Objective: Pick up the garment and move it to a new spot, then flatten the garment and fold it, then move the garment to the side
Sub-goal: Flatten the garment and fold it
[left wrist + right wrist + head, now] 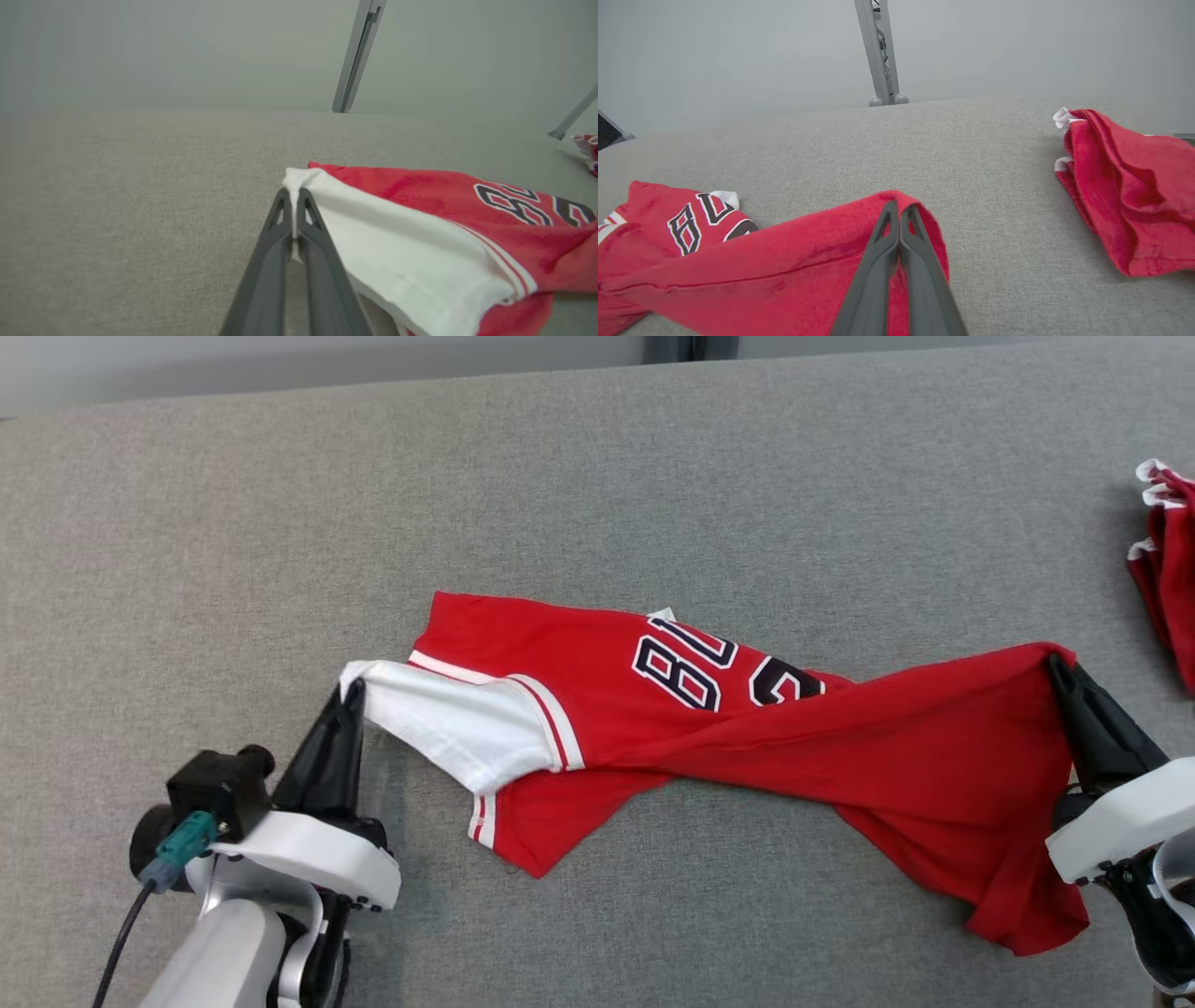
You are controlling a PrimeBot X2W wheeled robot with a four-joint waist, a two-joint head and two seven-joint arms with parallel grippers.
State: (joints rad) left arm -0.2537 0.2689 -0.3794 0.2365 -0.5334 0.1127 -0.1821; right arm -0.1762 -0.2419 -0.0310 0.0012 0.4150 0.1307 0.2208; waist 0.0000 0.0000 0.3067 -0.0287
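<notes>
Grey table [653, 457] is carrying your red jersey [887, 737], lying twisted across its middle; your left gripper [353, 691] is clamping the white sleeve [448, 723], your right gripper [1058, 663] is pinching a red edge, fingers together.

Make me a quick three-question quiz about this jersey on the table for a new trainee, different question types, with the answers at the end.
1. True or false: the left gripper is shut on the white sleeve of the jersey.
2. Multiple choice: the right gripper pinches A) red fabric of the jersey, B) the white sleeve, C) nothing.
3. Fill in: the second red garment lies on the grey table at the robot's far ____.

Key: 1 true; 2 A; 3 right.
</notes>
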